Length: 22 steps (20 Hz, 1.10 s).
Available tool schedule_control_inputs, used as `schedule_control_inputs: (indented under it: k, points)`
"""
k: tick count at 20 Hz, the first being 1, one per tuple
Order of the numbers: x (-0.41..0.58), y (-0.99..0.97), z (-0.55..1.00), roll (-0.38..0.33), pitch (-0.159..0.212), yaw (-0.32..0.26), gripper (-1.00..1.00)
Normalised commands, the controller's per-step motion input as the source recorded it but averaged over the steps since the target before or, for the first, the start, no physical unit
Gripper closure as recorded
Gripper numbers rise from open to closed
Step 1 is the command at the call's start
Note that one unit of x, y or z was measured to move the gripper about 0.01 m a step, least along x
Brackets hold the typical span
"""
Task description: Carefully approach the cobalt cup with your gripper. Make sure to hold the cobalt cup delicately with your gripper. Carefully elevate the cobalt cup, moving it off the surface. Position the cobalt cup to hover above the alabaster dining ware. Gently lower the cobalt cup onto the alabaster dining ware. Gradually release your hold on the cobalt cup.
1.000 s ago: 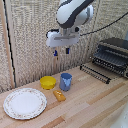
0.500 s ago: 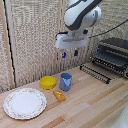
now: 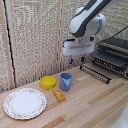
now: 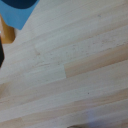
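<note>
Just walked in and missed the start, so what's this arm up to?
The arm is going after the blue cup, which stands on the wooden table beside a yellow bowl. The gripper hangs above the cup, a little to the exterior view's right, and holds nothing. The white plate lies bare at the exterior view's left. Nothing has been lifted yet.
</note>
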Motion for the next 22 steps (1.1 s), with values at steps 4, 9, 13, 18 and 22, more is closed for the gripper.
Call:
schedule_control_inputs:
  k: [4,9,13,18,22]
  points:
    - [0.04,-0.16,-0.31,0.001,0.067,0.011,-1.0]
    - [0.106,-0.1,-0.3,0.0,0.077,0.002,-1.0]
    - [0.281,-0.01,-0.27,0.0,0.102,0.0,-1.0]
    - [0.531,-0.06,-0.04,0.0,0.06,-0.005,-1.0]
    - [0.44,-0.06,0.01,0.0,0.023,0.0,-1.0]
